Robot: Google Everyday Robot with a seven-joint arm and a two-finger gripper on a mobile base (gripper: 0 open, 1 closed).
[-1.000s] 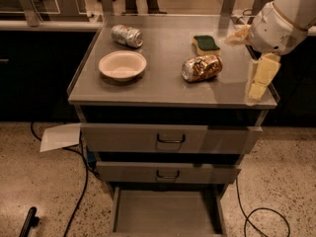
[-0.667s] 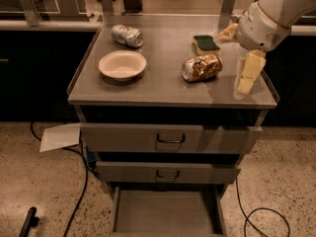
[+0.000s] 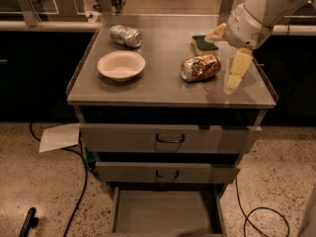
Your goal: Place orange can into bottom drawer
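Note:
The orange can (image 3: 200,67) lies on its side on the cabinet top (image 3: 163,90), right of the middle, silver end facing left. My gripper (image 3: 223,58) is just right of the can and above the top; its cream fingers (image 3: 238,68) are spread open and hold nothing. The bottom drawer (image 3: 165,212) is pulled out at the foot of the cabinet and its flat grey floor is bare.
A silver-grey can (image 3: 125,35) lies at the back left. A white bowl (image 3: 121,65) sits left of the middle. A green and yellow sponge (image 3: 204,44) lies behind the orange can. Two upper drawers (image 3: 170,139) are shut. Cables (image 3: 74,201) and a paper sheet (image 3: 59,137) lie on the floor.
My gripper has moved left across the cabinet top, from its right edge to close beside the orange can. Nothing else on the cabinet has moved.

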